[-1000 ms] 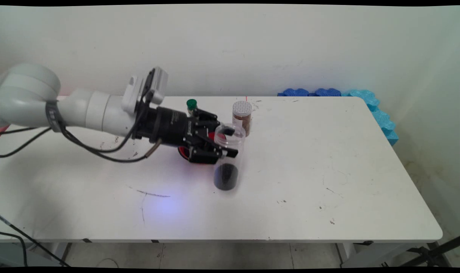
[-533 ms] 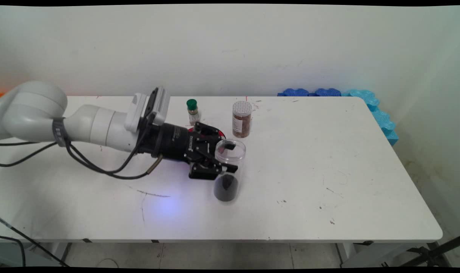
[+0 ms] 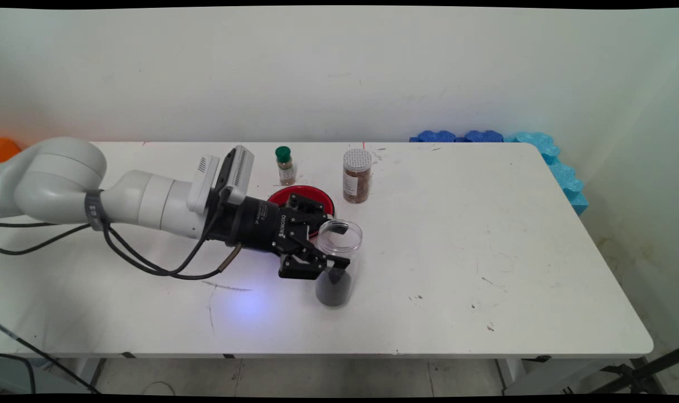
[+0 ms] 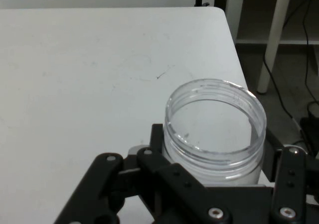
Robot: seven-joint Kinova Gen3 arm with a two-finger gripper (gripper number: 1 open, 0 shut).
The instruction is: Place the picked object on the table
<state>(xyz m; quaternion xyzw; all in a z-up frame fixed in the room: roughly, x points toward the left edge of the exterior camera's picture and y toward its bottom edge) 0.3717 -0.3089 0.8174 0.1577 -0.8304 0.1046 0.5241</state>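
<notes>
A clear open-topped plastic jar point(image 3: 337, 263) with dark contents in its lower part stands upright near the table's middle. My gripper point(image 3: 339, 244) is shut on the jar, one finger on each side of its upper wall. In the hand view the jar's open rim point(image 4: 215, 119) sits between the fingers point(image 4: 157, 142), and the gripper point(image 4: 214, 152) clasps it just below the rim. A red dish point(image 3: 300, 198) lies right behind the gripper, partly hidden by it.
A small bottle with a green cap point(image 3: 285, 164) and a brown-filled jar with a white lid point(image 3: 356, 174) stand behind the dish. Blue foam pieces point(image 3: 541, 151) lie at the table's far right corner. The table's point(image 3: 485, 252) right edge shows in the hand view.
The gripper has come down toward the table with the jar in it, and slightly nearer the camera. The red dish and green-capped bottle now show more from behind the hand.
</notes>
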